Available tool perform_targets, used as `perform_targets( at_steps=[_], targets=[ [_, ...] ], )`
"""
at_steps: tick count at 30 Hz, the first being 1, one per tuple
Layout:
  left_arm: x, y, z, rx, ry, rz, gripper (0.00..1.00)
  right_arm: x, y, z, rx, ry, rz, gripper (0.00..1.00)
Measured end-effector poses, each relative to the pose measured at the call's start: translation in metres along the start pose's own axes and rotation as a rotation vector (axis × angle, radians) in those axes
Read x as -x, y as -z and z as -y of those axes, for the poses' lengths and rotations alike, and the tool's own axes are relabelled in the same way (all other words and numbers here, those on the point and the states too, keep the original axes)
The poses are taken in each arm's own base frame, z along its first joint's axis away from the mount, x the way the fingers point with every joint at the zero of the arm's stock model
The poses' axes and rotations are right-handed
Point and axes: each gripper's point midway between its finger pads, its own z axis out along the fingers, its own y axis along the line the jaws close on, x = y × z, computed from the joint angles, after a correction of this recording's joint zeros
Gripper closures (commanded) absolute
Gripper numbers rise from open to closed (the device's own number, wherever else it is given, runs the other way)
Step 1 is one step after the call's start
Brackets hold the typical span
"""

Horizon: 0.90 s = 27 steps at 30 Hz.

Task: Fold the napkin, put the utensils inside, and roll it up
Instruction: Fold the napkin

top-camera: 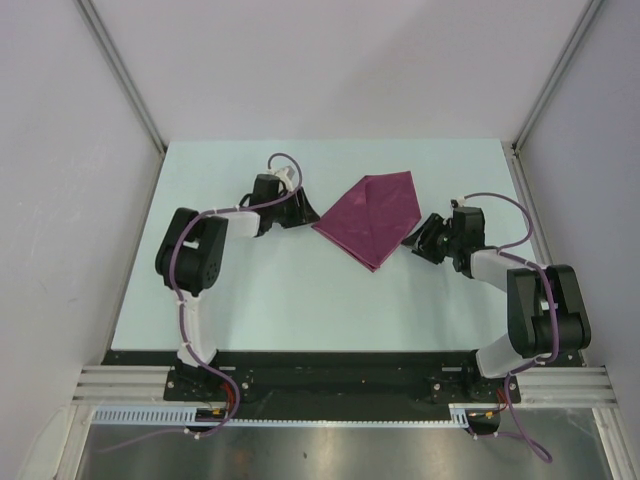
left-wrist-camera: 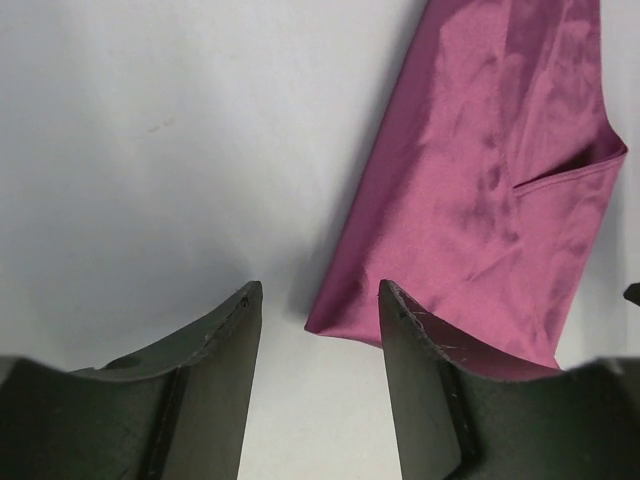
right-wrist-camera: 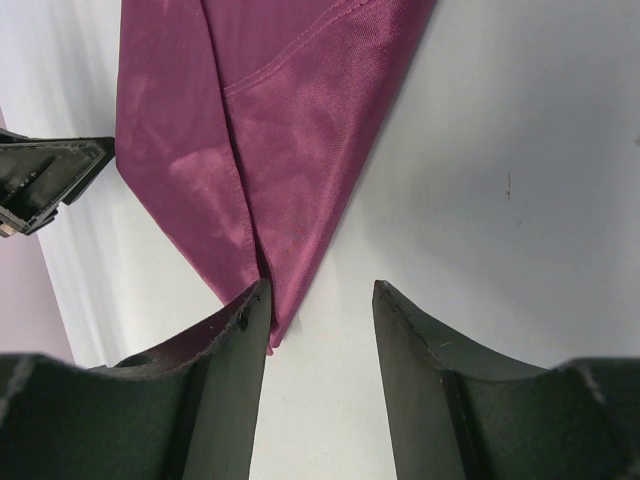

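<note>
Your top view looks down from high behind the near edge of the table (top-camera: 300, 300), with the napkin (top-camera: 372, 218) near the middle. Your wrist views sit low and close, left and right of the napkin, facing each other across it. All three views share that cloth.

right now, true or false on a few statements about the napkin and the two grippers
1. The napkin lies on the table between the two grippers. True.
2. The left gripper is shut on the napkin. False: its jaws stand open and empty, at the napkin's corner.
3. The right gripper is open. True.
4. The napkin is rolled up. False: it lies flat, folded over but not rolled.
</note>
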Motion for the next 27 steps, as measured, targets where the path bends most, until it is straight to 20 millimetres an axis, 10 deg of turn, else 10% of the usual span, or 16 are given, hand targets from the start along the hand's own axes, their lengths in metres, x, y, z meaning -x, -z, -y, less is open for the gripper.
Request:
perform_targets(
  at_steps=[27],
  targets=[
    [-0.022, -0.004, 0.01, -0.091, 0.088, -0.06, 1.0, 0.006, 0.014, -0.012, 0.019, 0.021, 0.026, 0.49]
  ],
)
